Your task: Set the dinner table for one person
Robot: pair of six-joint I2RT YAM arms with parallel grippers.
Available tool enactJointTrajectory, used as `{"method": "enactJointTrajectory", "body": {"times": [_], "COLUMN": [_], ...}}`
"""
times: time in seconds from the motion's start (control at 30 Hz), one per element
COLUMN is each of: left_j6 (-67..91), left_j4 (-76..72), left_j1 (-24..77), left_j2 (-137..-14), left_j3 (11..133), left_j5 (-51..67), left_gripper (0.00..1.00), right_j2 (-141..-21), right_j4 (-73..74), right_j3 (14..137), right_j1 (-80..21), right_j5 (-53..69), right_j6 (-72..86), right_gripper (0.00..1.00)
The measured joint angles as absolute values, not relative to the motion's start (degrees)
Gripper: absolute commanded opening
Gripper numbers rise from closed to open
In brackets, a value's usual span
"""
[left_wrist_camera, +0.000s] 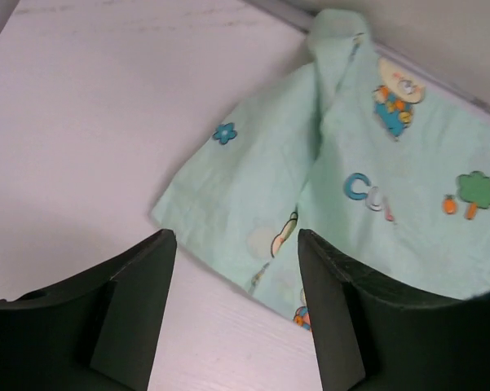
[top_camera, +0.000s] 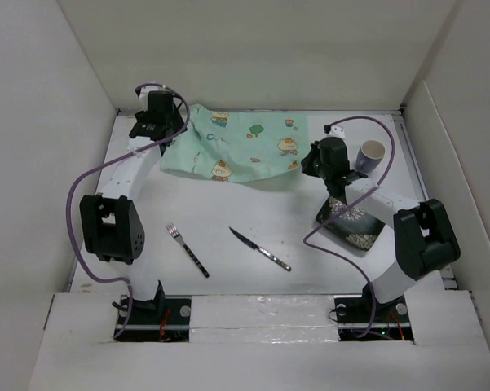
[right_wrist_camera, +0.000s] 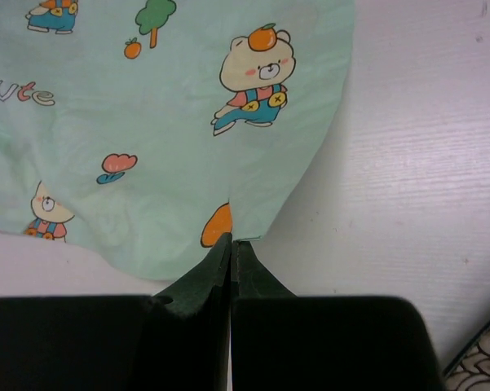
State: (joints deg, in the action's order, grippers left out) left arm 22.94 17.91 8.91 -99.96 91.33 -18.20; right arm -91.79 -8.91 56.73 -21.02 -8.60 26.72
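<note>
The mint-green cartoon-printed placemat (top_camera: 245, 142) lies rumpled at the back of the white dinner table (top_camera: 228, 212). My right gripper (top_camera: 305, 165) is shut on the placemat's near right corner; in the right wrist view (right_wrist_camera: 232, 244) the cloth (right_wrist_camera: 171, 122) edge is pinched between the closed fingers. My left gripper (top_camera: 173, 140) is open at the placemat's left end; in the left wrist view (left_wrist_camera: 236, 277) the fingers straddle the cloth's (left_wrist_camera: 375, 179) near left edge without gripping it. A fork (top_camera: 187, 250) and a knife (top_camera: 261, 249) lie on the table near the front.
A dark patterned plate (top_camera: 350, 226) lies at the right, partly under the right arm; its corner shows in the right wrist view (right_wrist_camera: 483, 366). A pale cup (top_camera: 372, 153) stands at the back right. White walls enclose the table's back and sides.
</note>
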Motion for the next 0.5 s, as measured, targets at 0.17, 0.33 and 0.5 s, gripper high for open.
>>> {"method": "enactJointTrajectory", "body": {"times": [0.17, 0.33, 0.5], "left_j6": [25.39, 28.95, 31.42], "left_j4": [16.95, 16.03, 13.41], "left_j1": [6.70, 6.33, 5.98], "left_j2": [-99.04, -104.86, -108.90], "left_j3": [79.13, 76.55, 77.08], "left_j5": [-18.24, -16.88, -15.46], "left_gripper": [0.58, 0.57, 0.55], "right_j2": [-89.06, -87.59, -87.77], "right_j4": [-9.15, -10.44, -10.74], "right_j3": [54.35, 54.33, 54.33], "right_j1": [-20.49, -19.94, -19.94], "right_j5": [-8.49, -8.03, -7.55], "right_j6": [27.42, 27.46, 27.42], "right_gripper": [0.00, 0.00, 0.00]}}
